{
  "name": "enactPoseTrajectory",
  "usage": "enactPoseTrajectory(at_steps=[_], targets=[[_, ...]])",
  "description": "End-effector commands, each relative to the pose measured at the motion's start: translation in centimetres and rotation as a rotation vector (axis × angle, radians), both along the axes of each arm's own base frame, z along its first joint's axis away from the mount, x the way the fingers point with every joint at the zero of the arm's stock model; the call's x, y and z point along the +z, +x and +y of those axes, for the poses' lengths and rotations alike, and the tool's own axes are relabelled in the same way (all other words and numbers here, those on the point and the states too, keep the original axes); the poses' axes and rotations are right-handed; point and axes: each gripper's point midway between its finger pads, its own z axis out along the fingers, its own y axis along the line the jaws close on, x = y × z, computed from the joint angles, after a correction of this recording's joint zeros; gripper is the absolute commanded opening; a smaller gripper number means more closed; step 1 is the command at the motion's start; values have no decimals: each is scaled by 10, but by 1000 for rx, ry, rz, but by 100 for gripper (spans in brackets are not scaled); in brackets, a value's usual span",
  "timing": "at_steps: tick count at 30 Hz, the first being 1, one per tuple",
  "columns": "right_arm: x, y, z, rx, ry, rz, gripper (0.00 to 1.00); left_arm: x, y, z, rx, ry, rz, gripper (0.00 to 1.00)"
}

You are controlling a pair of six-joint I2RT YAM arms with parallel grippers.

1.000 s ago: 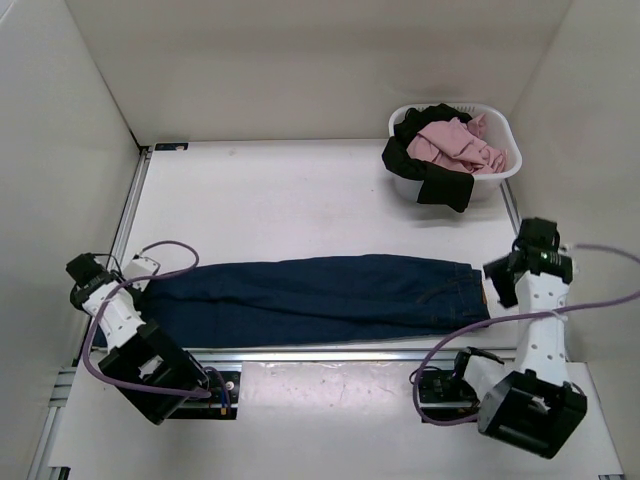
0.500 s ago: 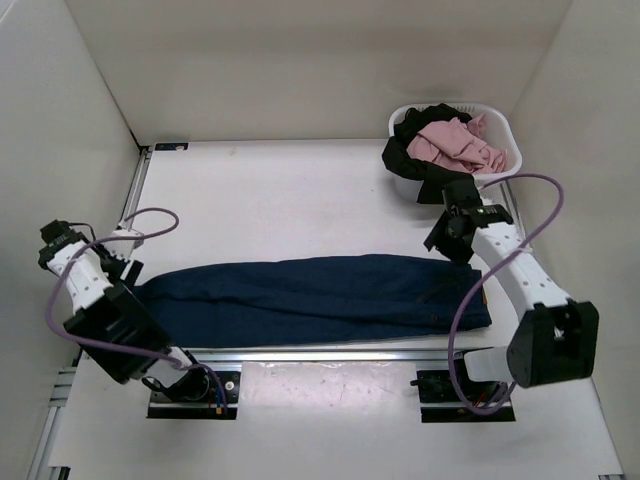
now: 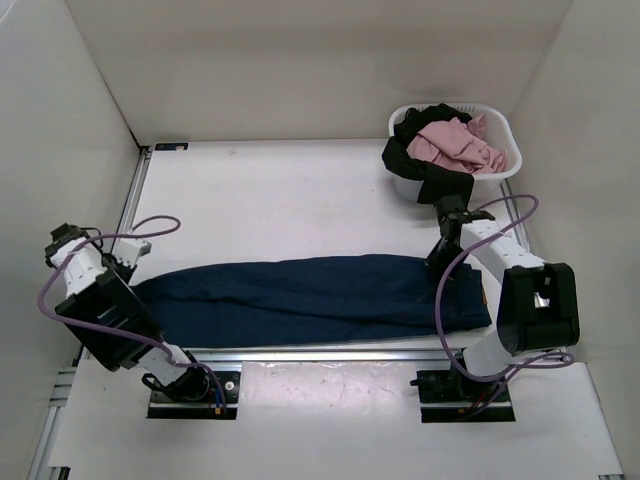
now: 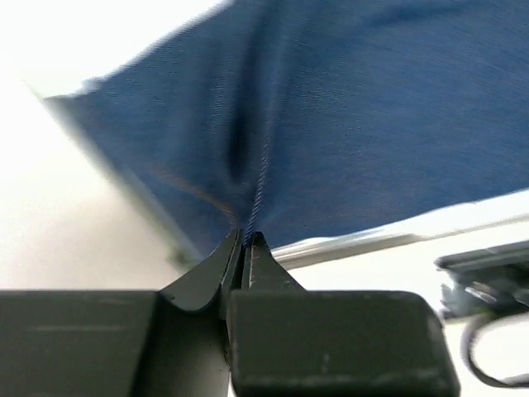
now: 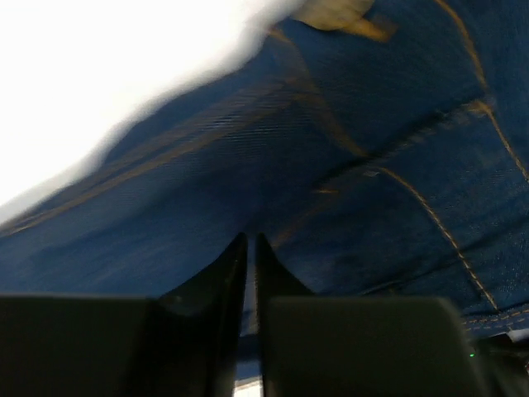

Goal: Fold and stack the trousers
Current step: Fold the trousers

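— Where are the trousers (image 3: 310, 300)?
— Stretched flat along the tabletop's (image 3: 290, 200) near edge. My left jaws pinch a fold at the leg end; my right jaws are closing just over the denim by the waistband.

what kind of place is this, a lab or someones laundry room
Most likely a robot lab test cell, not a home: white walls box in a white table, a left arm and a right arm are bolted at its near edge, and a basket of clothes stands beyond the trousers.

One pair of trousers (image 3: 300, 298), one basket (image 3: 497, 178), seemingly two garments (image 3: 455, 145) (image 3: 440, 182) inside, two tools (image 4: 246, 236) (image 5: 248, 238)
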Motion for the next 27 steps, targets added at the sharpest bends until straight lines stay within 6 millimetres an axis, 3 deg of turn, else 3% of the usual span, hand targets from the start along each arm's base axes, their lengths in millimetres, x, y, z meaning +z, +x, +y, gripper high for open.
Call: enactPoseTrajectory(at_steps=[1, 3, 5, 7, 8, 10, 11, 14, 19, 23, 25, 26, 27], targets=[[-21, -22, -10, -121, 26, 87, 10, 80, 44, 39, -50, 278, -288, 14], [-39, -41, -14, -173, 48, 148, 4, 106, 53, 42, -133, 383, -391, 14], [-48, -52, -14, -226, 102, 188, 0, 115, 48, 36, -298, 501, -423, 14], [-51, -57, -16, -254, 114, 193, 0, 103, 35, 34, -398, 545, -350, 14], [-53, -60, -19, -269, 115, 201, 0, 84, 24, 30, -414, 527, -298, 14], [-51, -65, -24, -282, 96, 213, 0, 64, 9, 31, -442, 528, -205, 14], [-46, -64, -26, -271, 86, 200, 0, 47, -9, 34, -459, 524, -118, 14], [-41, -64, -35, -284, 69, 181, 0, 28, -27, 32, -480, 504, -56, 14], [-41, -75, -46, -311, 70, 197, 0, 2, -46, 37, -518, 525, 33, 14], [-39, -80, -53, -290, 59, 179, 0, -1, -50, 42, -532, 556, 46, 16], [-31, -70, -55, -250, 56, 140, 0, -5, -57, 43, -529, 553, 74, 34], [-27, -66, -56, -216, 52, 128, 0, -5, -62, 43, -534, 553, 101, 59], [-24, -61, -56, -195, 58, 114, 0, -4, -61, 44, -547, 546, 108, 67]])
